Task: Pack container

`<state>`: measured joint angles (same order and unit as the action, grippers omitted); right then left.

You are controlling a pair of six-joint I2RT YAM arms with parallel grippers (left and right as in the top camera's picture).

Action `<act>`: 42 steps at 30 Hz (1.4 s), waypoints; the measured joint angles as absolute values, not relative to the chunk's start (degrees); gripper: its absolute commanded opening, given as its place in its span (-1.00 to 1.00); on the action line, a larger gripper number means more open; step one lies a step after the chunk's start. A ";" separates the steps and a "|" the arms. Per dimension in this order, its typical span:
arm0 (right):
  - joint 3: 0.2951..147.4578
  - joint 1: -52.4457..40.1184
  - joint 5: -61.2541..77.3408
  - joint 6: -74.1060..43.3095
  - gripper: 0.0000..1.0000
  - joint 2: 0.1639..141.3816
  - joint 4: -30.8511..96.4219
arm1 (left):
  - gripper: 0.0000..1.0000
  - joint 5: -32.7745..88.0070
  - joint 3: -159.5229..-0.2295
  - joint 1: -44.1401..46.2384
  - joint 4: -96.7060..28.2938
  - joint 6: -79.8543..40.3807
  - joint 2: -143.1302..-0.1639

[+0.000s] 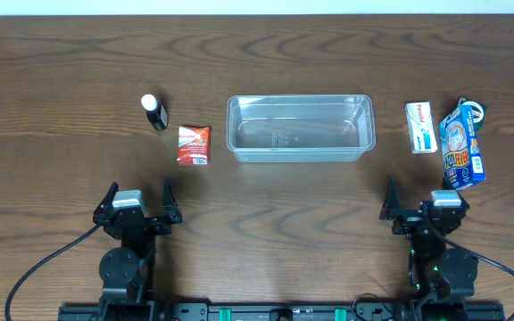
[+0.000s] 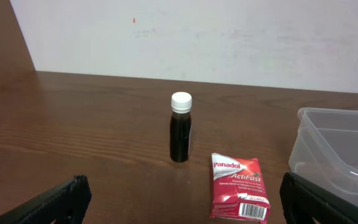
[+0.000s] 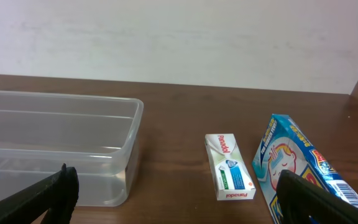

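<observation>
Left gripper and right gripper are held wide open and empty, low in the frame. The container is set mid-frame on the surface. The red packet is best pinched across its narrow sides.

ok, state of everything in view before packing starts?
container: upright, no lid, empty
dark bottle: standing, capped
red Panadol ActiFast packet: lying flat, outside the container
white Panadol box: lying flat, closed, outside the container
blue packet: lying down, looks slightly tilted, outside the container
left gripper: open, empty
right gripper: open, empty
</observation>
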<state>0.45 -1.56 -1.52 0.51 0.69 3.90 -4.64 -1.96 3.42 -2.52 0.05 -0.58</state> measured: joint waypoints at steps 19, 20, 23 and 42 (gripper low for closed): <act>0.45 -1.56 -1.52 0.51 0.98 0.69 3.90 | 0.96 -4.64 -1.96 3.42 -2.52 0.05 -0.58; 0.45 -1.56 -1.52 0.51 0.98 0.69 3.92 | 0.96 -4.64 -1.96 3.42 -2.52 0.03 -0.58; 0.45 -1.56 -1.52 0.51 0.99 0.69 3.90 | 0.96 -4.64 -1.96 3.42 -2.52 0.05 -0.58; 0.45 -1.56 -1.52 0.49 0.98 0.69 3.90 | 0.96 -4.67 -1.58 3.42 -1.50 0.03 -0.58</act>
<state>0.45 -1.56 -1.52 0.49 0.69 3.90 -4.67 -1.58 3.42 -1.50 0.03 -0.58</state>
